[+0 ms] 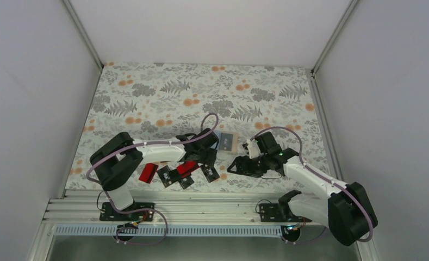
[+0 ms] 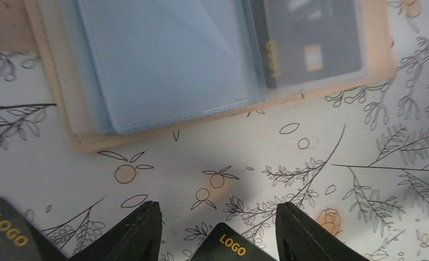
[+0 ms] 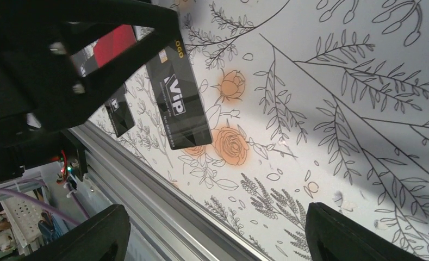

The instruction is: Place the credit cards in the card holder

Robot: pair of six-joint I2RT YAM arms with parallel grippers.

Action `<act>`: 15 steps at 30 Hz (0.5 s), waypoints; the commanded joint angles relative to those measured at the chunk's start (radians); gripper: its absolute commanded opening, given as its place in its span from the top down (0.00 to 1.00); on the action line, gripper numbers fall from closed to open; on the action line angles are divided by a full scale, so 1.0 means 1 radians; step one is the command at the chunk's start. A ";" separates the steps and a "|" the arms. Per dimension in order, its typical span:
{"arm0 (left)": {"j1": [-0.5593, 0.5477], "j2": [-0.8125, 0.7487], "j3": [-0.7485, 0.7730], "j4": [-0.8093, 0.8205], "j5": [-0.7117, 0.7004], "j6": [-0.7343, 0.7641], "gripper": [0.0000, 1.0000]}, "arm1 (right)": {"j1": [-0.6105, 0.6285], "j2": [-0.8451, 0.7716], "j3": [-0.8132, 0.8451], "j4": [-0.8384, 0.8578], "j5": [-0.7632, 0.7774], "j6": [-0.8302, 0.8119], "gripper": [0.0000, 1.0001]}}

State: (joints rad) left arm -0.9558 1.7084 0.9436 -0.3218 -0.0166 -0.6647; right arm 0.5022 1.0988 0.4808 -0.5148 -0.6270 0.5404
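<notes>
Blk & red cards [image 3: 179,103], tan/lt-blue holder [image 2: 163,65], wht floral cloth [image 1: 201,92]

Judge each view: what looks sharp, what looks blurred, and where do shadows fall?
Top external: evenly lit, sharp, hardly any shadow. Left wrist: card holder slightly soft, faint shadow on the floral cloth below it. Right wrist: VIP card print crisp, own fingertips mere dark silhouettes.

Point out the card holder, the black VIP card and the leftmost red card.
card holder [image 2: 163,60]: left wrist view, on its light blue inner pocket page.
black VIP card [image 3: 182,109]: right wrist view, on the middle of its face.
leftmost red card [image 1: 147,173]: top view, on its middle.
</notes>
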 commanded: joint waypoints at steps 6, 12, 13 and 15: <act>-0.009 0.009 -0.072 0.081 0.077 -0.021 0.49 | 0.021 -0.053 0.001 -0.068 -0.042 0.027 0.18; -0.047 -0.025 -0.131 0.096 0.091 -0.049 0.50 | 0.032 -0.053 -0.005 -0.097 -0.063 0.024 0.17; -0.055 -0.032 -0.139 0.100 0.092 -0.051 0.50 | 0.035 -0.055 -0.008 -0.101 -0.062 0.023 0.17; -0.064 -0.042 -0.151 0.101 0.091 -0.055 0.50 | 0.038 -0.055 -0.008 -0.108 -0.063 0.022 0.17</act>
State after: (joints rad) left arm -0.9962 1.6756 0.8364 -0.1944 0.0422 -0.6922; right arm 0.5220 1.0599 0.4805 -0.5846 -0.6666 0.5579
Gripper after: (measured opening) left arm 0.500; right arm 0.828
